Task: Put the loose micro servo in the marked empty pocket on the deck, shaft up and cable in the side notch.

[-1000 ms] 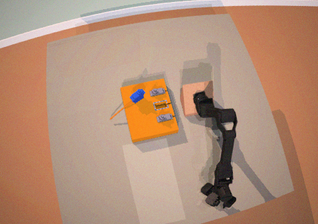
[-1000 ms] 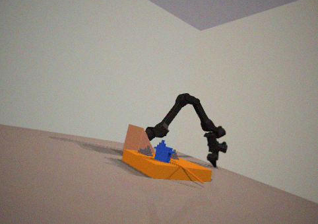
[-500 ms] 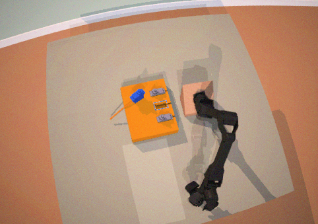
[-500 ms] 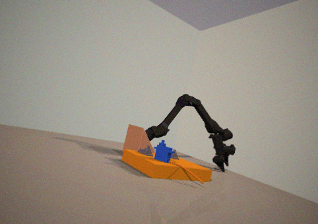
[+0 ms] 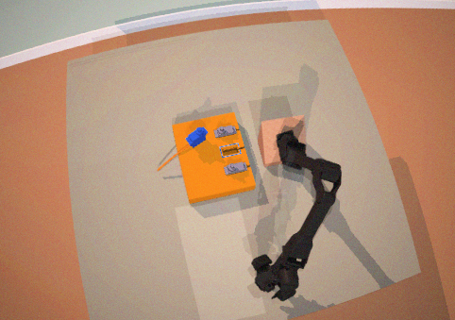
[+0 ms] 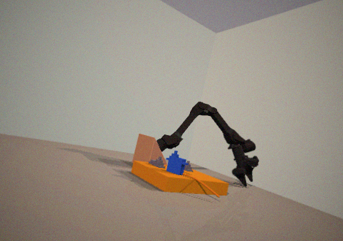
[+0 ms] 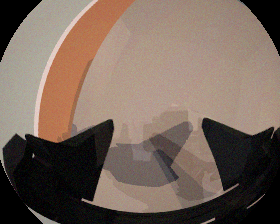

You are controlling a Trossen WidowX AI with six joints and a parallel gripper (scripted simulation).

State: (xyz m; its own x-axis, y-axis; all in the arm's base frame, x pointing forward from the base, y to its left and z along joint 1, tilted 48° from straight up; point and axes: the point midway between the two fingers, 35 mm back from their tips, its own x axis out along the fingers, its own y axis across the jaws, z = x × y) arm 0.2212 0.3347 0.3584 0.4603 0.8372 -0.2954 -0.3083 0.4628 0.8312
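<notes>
The loose blue micro servo (image 5: 196, 137) (image 6: 175, 164) stands on the orange deck (image 5: 203, 186) (image 6: 178, 187), in the corner left of the pockets in the top view. Its stepped top points up in the exterior view. Its orange cable (image 5: 172, 159) (image 6: 204, 185) runs off the deck's edge. The marked pocket (image 5: 230, 151) is empty, framed by a dashed outline, with a notch at its right. My gripper (image 6: 248, 183) (image 7: 160, 123) is open and empty, low over the table and well away from the servo and deck. The wrist view shows neither servo nor deck pocket.
Two grey servos (image 5: 226, 131) (image 5: 235, 168) sit in the deck on either side of the marked pocket. A salmon-coloured block (image 5: 270, 141) (image 6: 143, 148) stands beside the deck, next to the arm's base. A pale rectangle (image 5: 214, 261) lies on the table in front of the deck.
</notes>
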